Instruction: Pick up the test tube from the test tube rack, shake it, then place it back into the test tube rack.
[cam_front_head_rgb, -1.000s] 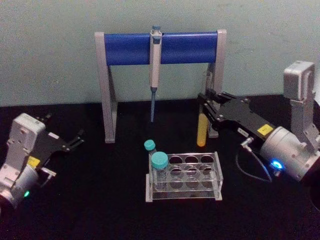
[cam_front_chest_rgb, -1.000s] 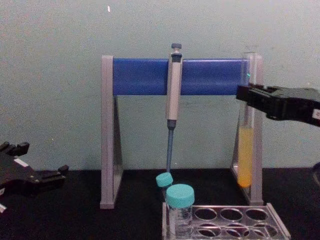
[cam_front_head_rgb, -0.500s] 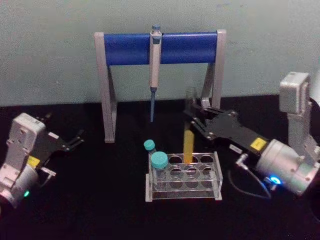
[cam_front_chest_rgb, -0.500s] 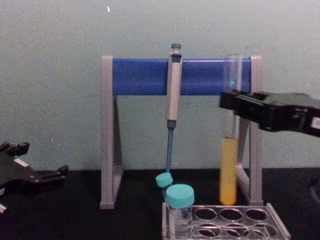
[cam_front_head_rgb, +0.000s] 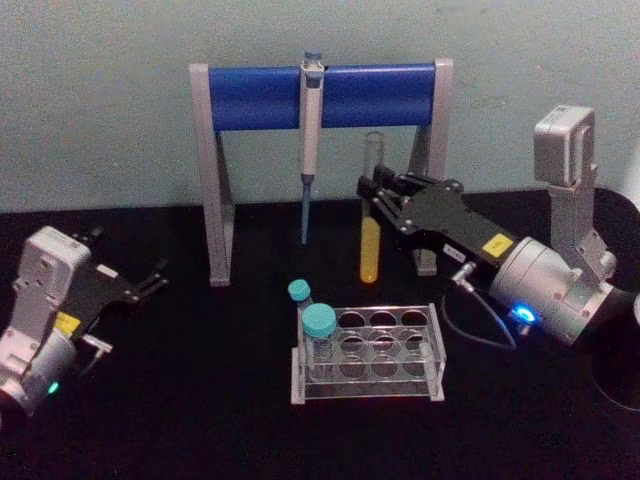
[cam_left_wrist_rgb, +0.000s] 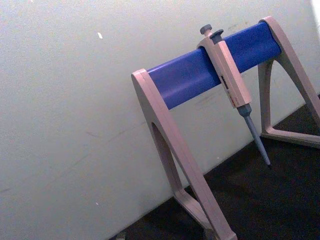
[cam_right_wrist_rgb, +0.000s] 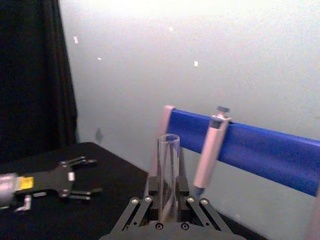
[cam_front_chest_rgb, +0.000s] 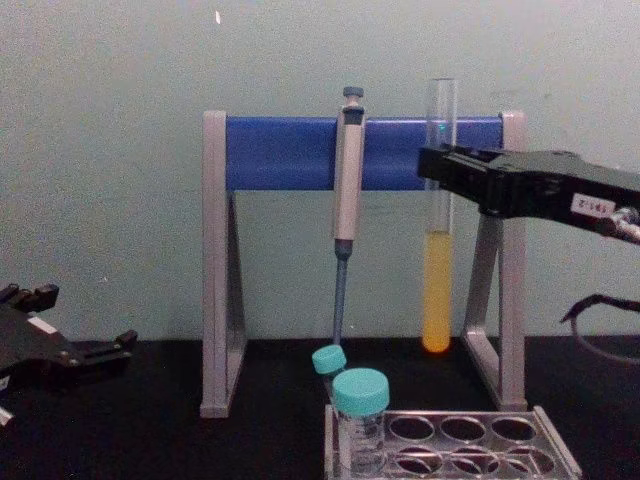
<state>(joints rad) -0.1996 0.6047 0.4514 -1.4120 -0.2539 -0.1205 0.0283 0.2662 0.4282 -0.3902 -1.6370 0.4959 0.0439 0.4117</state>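
One test tube (cam_front_head_rgb: 370, 245) in transit, clamped upright near its upper end by right gripper (cam_front_head_rgb: 376, 192), yellow liquid in lower part. Half a second back: lower, tip just over back row of test tube rack (cam_front_head_rgb: 366, 392). Before that: farther right, by leg of pipette stand (cam_front_head_rgb: 250, 97). Now raised, hanging clear behind rack, near pipette (cam_front_head_rgb: 309, 120). Reads as shaking underway; return to rack outstanding. Parked at left: left gripper (cam_front_head_rgb: 150, 282), fingers spread.

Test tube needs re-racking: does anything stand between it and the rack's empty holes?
Nothing visible. The right claw holds the test tube raised behind the test tube rack; teal-capped vials occupy only its left end.
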